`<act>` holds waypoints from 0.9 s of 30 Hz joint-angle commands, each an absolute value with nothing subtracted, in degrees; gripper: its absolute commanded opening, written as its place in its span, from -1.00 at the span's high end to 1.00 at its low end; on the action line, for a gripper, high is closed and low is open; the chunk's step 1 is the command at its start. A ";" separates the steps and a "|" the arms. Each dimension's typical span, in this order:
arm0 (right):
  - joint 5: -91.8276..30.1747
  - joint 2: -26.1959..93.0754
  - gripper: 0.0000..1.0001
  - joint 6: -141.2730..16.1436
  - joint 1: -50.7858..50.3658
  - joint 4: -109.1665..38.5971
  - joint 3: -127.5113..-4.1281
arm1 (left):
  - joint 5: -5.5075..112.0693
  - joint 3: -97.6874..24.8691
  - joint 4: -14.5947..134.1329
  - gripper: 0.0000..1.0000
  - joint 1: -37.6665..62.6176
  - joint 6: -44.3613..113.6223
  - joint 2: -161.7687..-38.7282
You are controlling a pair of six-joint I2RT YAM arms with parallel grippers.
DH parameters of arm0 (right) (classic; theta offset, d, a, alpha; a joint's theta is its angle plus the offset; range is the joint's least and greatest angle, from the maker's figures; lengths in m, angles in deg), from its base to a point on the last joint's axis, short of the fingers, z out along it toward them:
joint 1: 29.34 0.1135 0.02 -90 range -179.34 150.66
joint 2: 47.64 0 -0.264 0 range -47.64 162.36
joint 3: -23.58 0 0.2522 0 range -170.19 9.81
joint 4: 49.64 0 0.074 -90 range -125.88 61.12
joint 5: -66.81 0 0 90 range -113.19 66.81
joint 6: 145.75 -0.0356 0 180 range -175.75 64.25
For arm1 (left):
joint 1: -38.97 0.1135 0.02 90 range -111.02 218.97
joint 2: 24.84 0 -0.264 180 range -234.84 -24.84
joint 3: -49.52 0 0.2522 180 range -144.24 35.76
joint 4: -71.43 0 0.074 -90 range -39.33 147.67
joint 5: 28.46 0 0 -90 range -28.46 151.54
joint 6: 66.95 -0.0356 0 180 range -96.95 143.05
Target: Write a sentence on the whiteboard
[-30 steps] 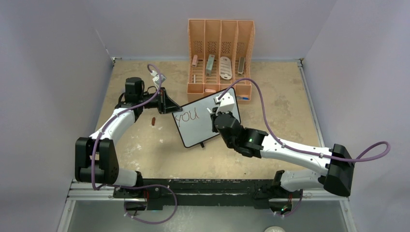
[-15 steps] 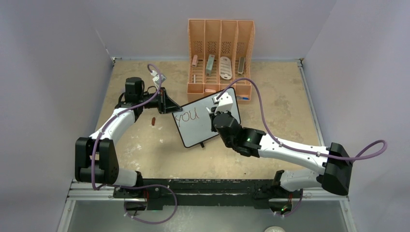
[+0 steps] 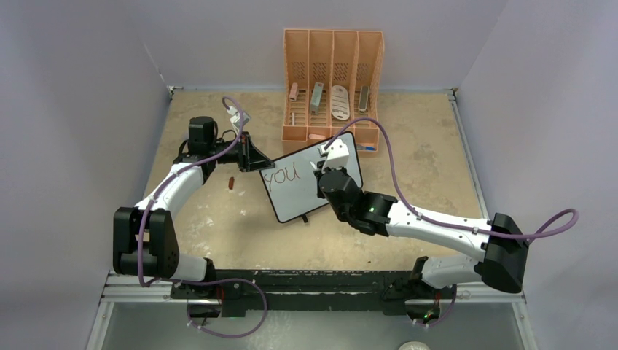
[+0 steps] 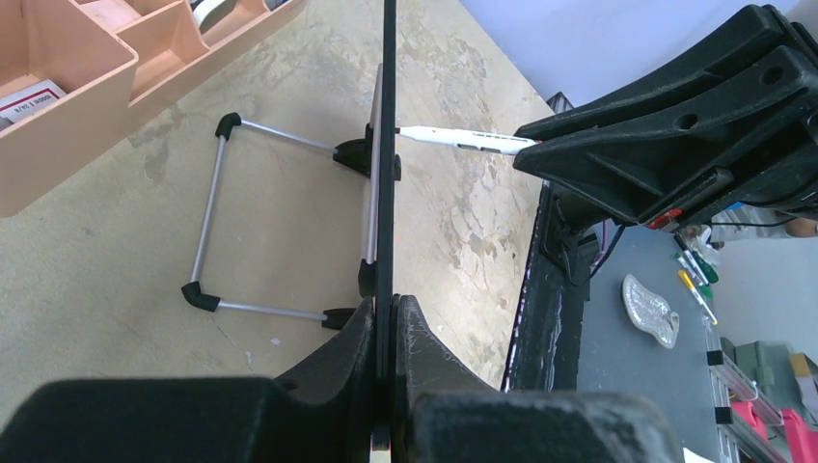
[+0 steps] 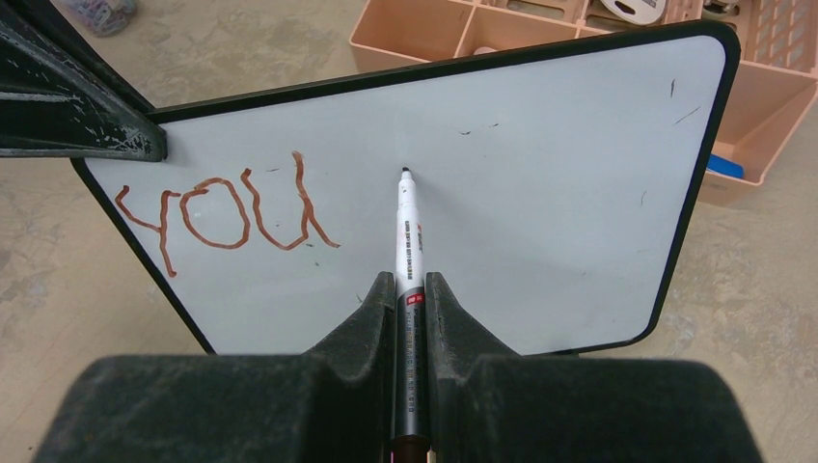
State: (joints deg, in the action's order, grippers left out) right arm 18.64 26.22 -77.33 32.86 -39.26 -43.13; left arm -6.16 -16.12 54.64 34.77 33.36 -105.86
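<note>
Leftward a touch since a second ago, my right pincer grips the marker, its tip against the whiteboard just right of "you", all the sentence shows. My left pincer clamps the board's left corner; the orange organizer stands behind.

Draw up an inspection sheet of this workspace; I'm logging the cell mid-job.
Surface: table, tan and stained.
Job's things: whiteboard upright on its stand; sentence reads only "YOU"; marker tip at the board.
Clutter: orange organizer holding small items; small red piece on the table.
Grippers: left gripper shut on the whiteboard's edge; right gripper shut on the marker.
Cables: purple cable looping along each arm.
Surroundings: plain walls on three sides.
</note>
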 commanded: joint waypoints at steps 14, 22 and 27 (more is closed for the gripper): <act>17.42 26.48 1.00 -75.35 32.54 -43.67 -44.85 | -7.71 -18.05 54.41 1.00 34.40 31.93 -105.96; 15.71 26.62 1.00 -74.91 32.54 -44.08 -44.77 | -7.62 -18.16 54.38 1.00 34.40 31.93 -105.96; 15.09 26.71 1.00 -74.83 32.52 -43.15 -44.70 | -7.46 -18.12 54.41 1.00 34.43 31.93 -105.95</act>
